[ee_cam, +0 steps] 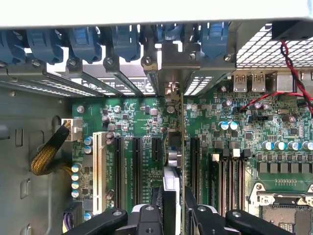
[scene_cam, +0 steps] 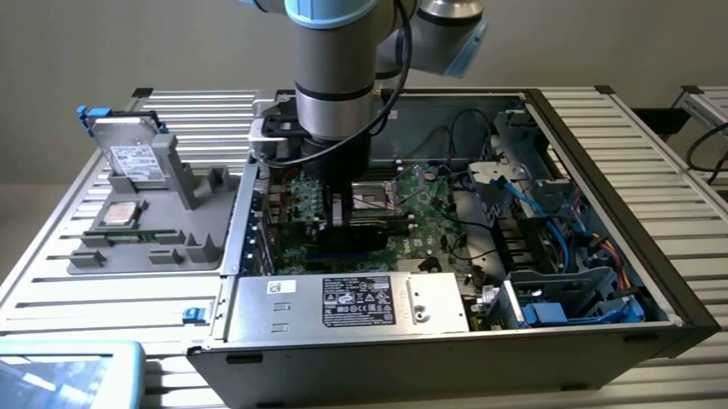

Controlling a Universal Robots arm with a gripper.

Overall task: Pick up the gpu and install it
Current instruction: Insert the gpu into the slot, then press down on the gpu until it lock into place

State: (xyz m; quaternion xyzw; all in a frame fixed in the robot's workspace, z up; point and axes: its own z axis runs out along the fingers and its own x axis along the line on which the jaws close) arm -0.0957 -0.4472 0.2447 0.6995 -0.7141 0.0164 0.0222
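The gpu (ee_cam: 182, 147) is a thin green card seen edge-on, standing upright over the motherboard (ee_cam: 234, 142) inside the open computer case (scene_cam: 637, 256). Its silver bracket (ee_cam: 171, 90) sits against the rear slot openings. My gripper (ee_cam: 175, 195) is shut on the card's near end, one black finger (ee_cam: 159, 198) on each side. In the exterior view the arm reaches straight down into the case; the gripper (scene_cam: 338, 215) holds the card (scene_cam: 303, 200) low over the board. Whether the card's edge sits in a slot I cannot tell.
Black expansion slots (ee_cam: 137, 166) and a white slot (ee_cam: 99, 171) lie beside the card, with blue bracket latches (ee_cam: 83, 41) along the rear wall. A power supply (scene_cam: 353, 302) fills the case front. On the exterior view's left a grey holder (scene_cam: 148, 247) carries a hard drive (scene_cam: 135, 158).
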